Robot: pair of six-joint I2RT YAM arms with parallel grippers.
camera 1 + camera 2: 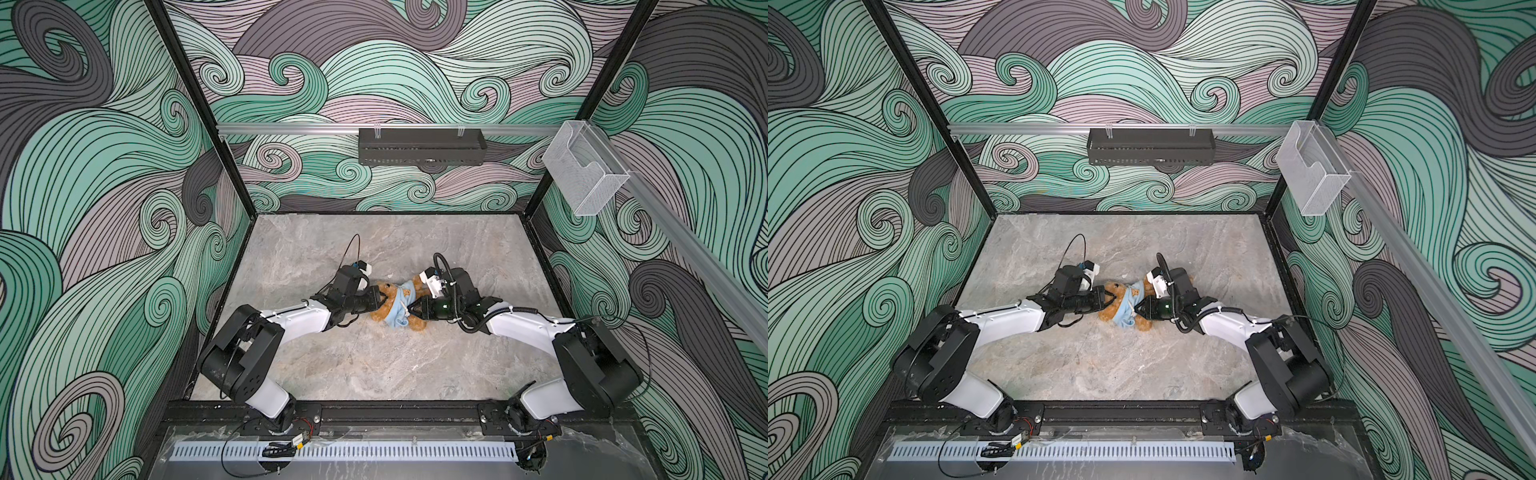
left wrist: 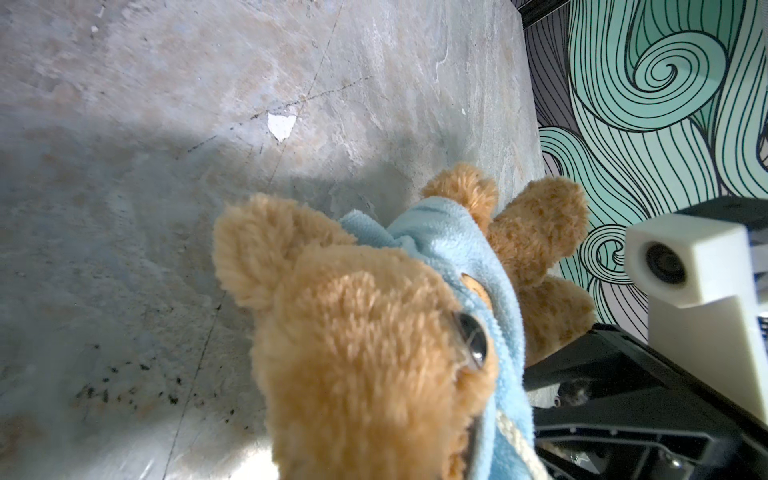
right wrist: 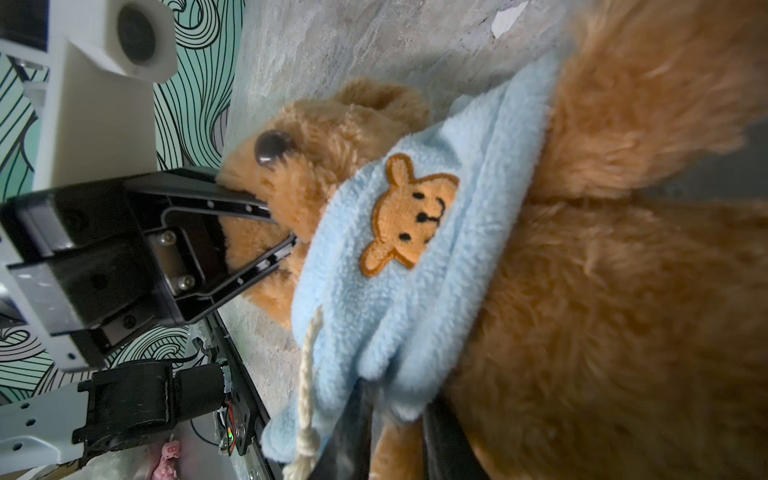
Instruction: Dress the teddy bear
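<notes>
Lying face up on the grey marbled desk (image 1: 374, 365), the teddy bear (image 1: 384, 289) occupied the middle of both top views (image 1: 1112, 289), its head pointing to the left of the frame and its legs to the right and lower right. It wore a light blue shirt (image 1: 401, 303) over its torso, and the fabric was bunched into folds across the chest. The left gripper (image 1: 380, 302) reached in from the left of the frame and was clenched on the bear at the face. In the right wrist view its two black fingers (image 3: 281, 227) came together on the golden fur just beside the muzzle and below the dark eye, with fur bulging between them. The right gripper (image 1: 410, 309) came in from the right of the frame and met the shirt's lower hem. In the right wrist view its dark fingertips (image 3: 395, 444) stood at the bottom edge of the picture with blue fleece and a little brown fur between them, but they were blurred and cut off, so I cannot tell whether they pinched the cloth or merely stood around it. That same view showed a brown bear-face patch (image 3: 409, 212) on the shirt's front and a cream drawstring (image 3: 307, 399) hanging from the neck edge. In the left wrist view the bear's head (image 2: 353, 332) filled the lower centre, with the shirt (image 2: 449, 249) gathered behind it.
</notes>
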